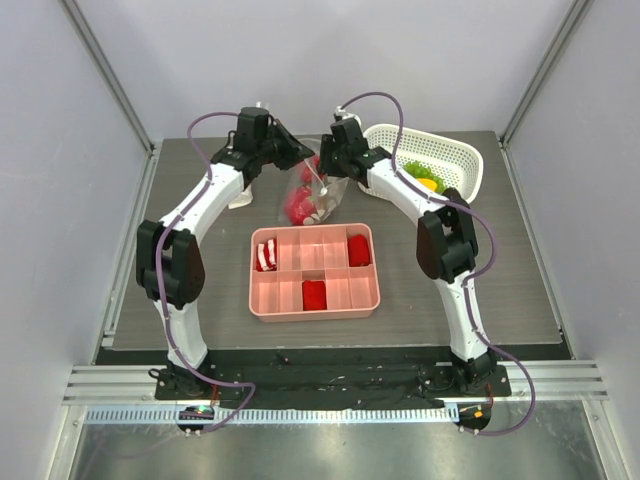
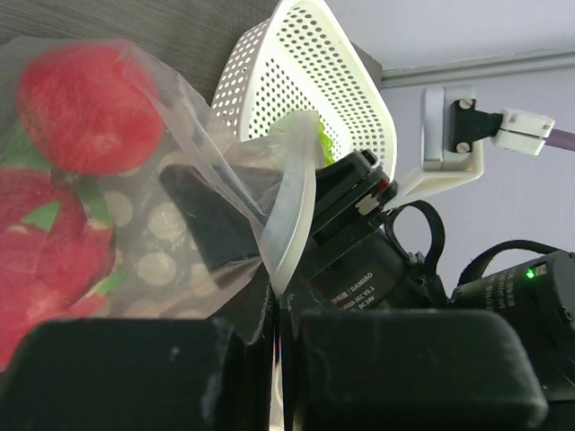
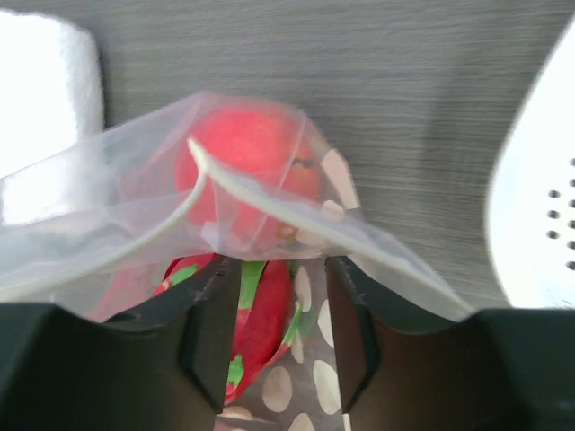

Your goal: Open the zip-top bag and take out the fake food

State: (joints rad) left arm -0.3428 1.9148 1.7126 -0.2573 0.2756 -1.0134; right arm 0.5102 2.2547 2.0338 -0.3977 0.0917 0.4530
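The clear zip-top bag [image 1: 300, 203] hangs between my two grippers at the back of the table, its mouth pulled open. Red fake food [image 1: 295, 208] is inside it. My left gripper [image 1: 297, 158] is shut on the bag's zip edge, and the white strip [image 2: 292, 224] runs down into the closed jaws [image 2: 280, 305]. My right gripper [image 1: 326, 169] is open, its fingers [image 3: 211, 323] reaching in under the bag's rim [image 3: 260, 193]. A red and green piece [image 3: 265, 328] lies between them. A round red piece [image 3: 238, 148] sits deeper in and also shows in the left wrist view [image 2: 85, 103].
A white perforated basket [image 1: 462, 160] at the back right holds green [image 1: 413, 169] and yellow [image 1: 428, 184] food. A pink compartment tray [image 1: 366, 300] with red blocks and a striped piece sits in front of the bag. A white rolled cloth [image 1: 240, 198] lies left of the bag.
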